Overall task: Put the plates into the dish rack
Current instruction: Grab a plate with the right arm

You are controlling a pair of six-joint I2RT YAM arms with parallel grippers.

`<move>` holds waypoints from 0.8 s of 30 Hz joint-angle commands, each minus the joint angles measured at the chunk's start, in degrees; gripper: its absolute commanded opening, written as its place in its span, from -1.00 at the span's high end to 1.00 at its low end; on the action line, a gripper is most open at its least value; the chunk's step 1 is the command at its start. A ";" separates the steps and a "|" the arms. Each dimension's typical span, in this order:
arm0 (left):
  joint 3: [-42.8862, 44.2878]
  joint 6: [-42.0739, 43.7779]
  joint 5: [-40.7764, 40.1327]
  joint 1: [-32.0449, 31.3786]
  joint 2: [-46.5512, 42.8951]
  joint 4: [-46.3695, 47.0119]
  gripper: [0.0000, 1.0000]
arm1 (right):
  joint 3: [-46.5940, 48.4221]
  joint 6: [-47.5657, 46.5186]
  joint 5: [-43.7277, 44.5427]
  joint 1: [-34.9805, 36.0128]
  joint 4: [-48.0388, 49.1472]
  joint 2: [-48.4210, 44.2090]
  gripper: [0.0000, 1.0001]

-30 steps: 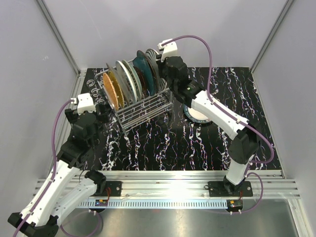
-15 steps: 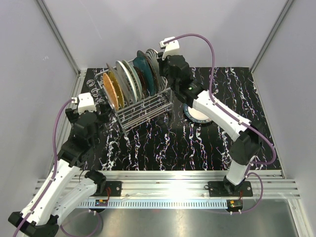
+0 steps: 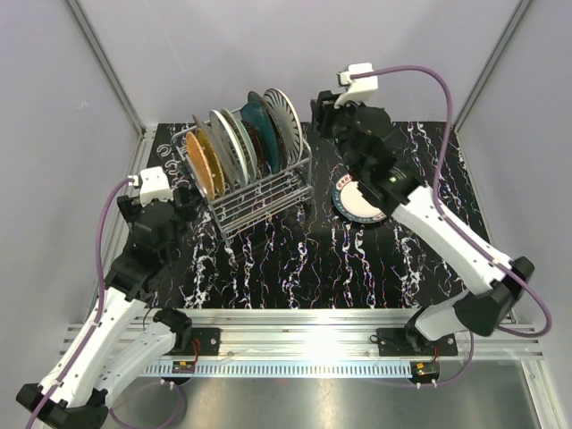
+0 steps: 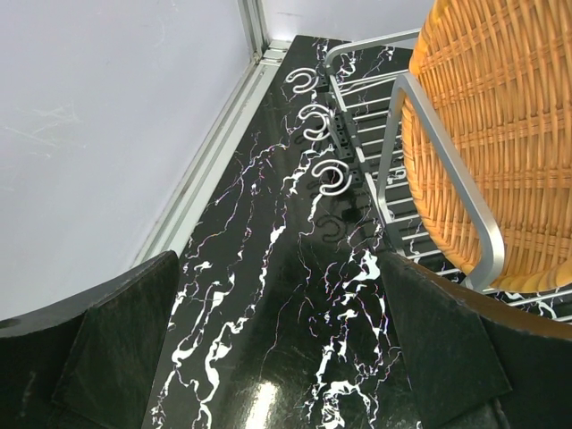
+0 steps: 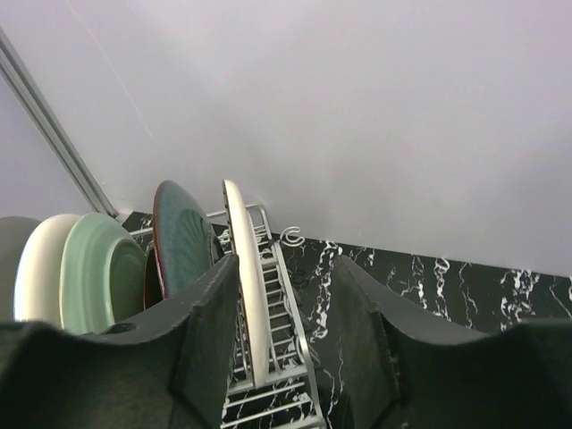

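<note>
here, plates stand on edge in the dish rack; one flat plate lies on the worktop. the right pincer, jaws apart and empty, hovers near the striped plate; a stray sweep could topple it. the left pincer is wide apart.

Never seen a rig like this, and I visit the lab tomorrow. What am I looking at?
Two robot arms stand at the near edge of a black marbled table. One picture looks down from above; the other two come from wrist cameras, the dark shapes being each arm's own fingers. A wire dish rack holds plates on edge, from an orange woven plate to a striped plate. One white-centred plate lies flat on the table. The left hand and right hand are open, holding nothing.
</note>
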 commanded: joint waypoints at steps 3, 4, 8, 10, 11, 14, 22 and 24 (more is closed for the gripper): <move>-0.40 -0.31 0.48 0.45 0.46 2.94 -0.98 | -11.33 8.83 0.36 -4.26 -2.09 -9.44 -0.11; -0.40 -0.31 0.48 0.71 0.46 2.94 -0.98 | -13.19 10.86 -0.79 -5.84 -2.63 -10.67 -0.12; -0.40 -0.39 0.65 0.88 0.55 2.67 -0.98 | -23.21 22.54 -8.61 -18.82 -4.12 -17.60 -0.17; -0.49 -0.48 0.83 0.97 0.55 2.67 -0.98 | -28.48 24.84 -11.69 -22.71 -5.44 -19.02 -0.21; -0.49 -0.48 0.83 0.97 0.55 2.59 -0.98 | -30.24 26.68 -12.48 -25.60 -5.70 -20.16 -0.21; -0.31 -0.48 1.18 1.06 0.81 2.67 -0.98 | -37.36 30.81 -15.73 -29.22 -5.36 -21.40 -0.24; -0.49 -0.57 1.53 1.24 -0.42 2.50 -0.98 | -50.73 41.11 -34.01 -49.35 -1.15 -14.91 -0.33; -0.66 -0.66 1.53 1.15 -1.12 2.41 -0.98 | -53.89 43.04 -37.52 -52.86 2.53 -13.50 -0.39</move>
